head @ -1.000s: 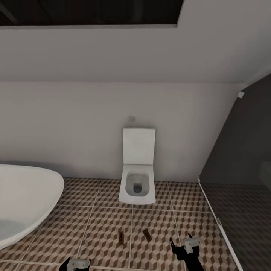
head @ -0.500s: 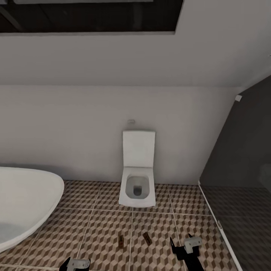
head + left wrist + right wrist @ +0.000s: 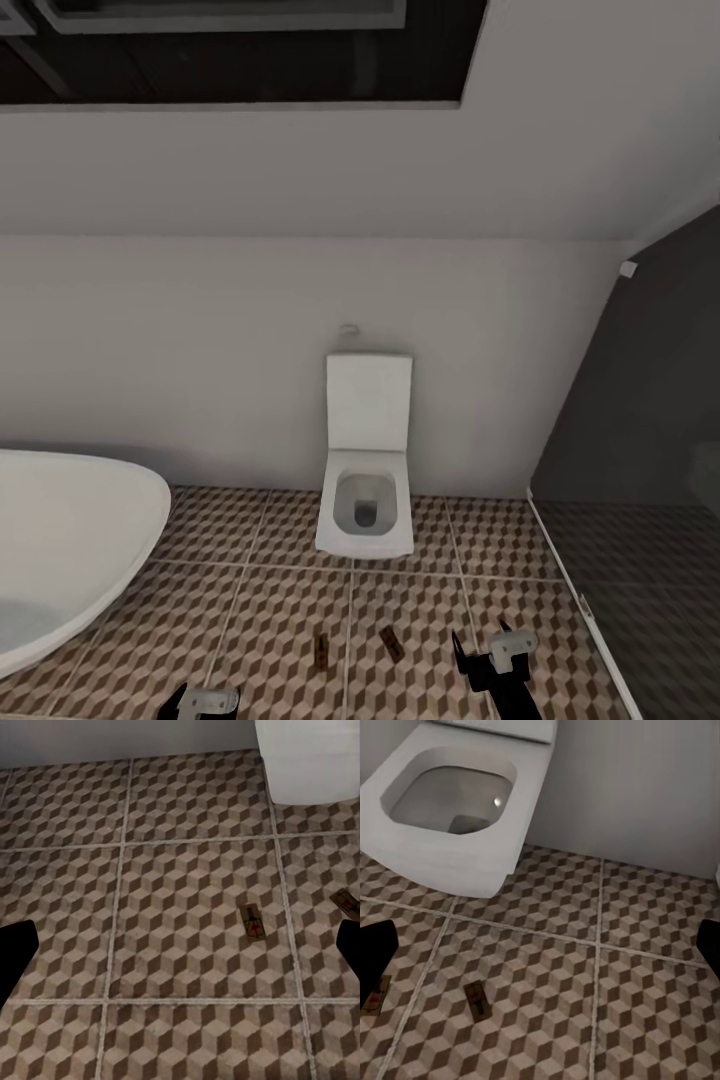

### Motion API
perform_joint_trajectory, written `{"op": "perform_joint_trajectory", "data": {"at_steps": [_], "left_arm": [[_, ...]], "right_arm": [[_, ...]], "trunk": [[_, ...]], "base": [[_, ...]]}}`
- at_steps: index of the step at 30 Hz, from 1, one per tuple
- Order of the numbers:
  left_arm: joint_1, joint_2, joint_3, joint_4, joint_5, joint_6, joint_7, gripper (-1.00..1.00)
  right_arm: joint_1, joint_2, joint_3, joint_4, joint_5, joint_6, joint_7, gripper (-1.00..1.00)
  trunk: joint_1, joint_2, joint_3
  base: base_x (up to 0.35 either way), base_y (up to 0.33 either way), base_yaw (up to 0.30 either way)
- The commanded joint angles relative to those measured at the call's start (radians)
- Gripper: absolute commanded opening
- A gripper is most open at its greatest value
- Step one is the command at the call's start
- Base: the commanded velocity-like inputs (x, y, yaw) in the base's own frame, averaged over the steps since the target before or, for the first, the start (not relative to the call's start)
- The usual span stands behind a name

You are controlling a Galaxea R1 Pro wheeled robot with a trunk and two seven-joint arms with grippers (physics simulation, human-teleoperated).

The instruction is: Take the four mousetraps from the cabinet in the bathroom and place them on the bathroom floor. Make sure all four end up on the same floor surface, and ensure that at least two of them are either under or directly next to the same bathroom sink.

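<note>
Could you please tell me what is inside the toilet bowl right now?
The toilet bowl looks empty: bare grey interior with a dark drain opening. Its lid stands raised. Below the drain cannot be seen.

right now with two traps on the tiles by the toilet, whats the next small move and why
Probably turn away from the toilet and go back for more traps. Only two mousetraps lie on the bathroom floor, in front of the toilet and right of the bathtub; no sink is in sight here. Both the left gripper and right gripper look empty, jaws open.
</note>
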Motion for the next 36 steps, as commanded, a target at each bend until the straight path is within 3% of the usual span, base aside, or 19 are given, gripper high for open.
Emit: {"op": "perform_joint_trajectory", "data": {"at_steps": [1, 36], "left_arm": [[-0.001, -0.001, -0.008, 0.003, 0.003, -0.004, 0.003, 1.00], [-0.001, -0.001, -0.008, 0.003, 0.003, -0.004, 0.003, 1.00]], "right_arm": [[-0.001, 0.000, 0.009, 0.000, -0.010, -0.003, -0.001, 1.00], [-0.001, 0.000, 0.009, 0.000, -0.010, -0.003, -0.001, 1.00]], "trunk": [[0.001, -0.002, 0.000], [0.001, -0.002, 0.056]], "base": [[0.000, 0.000, 0.000], [0.000, 0.000, 0.000]]}}
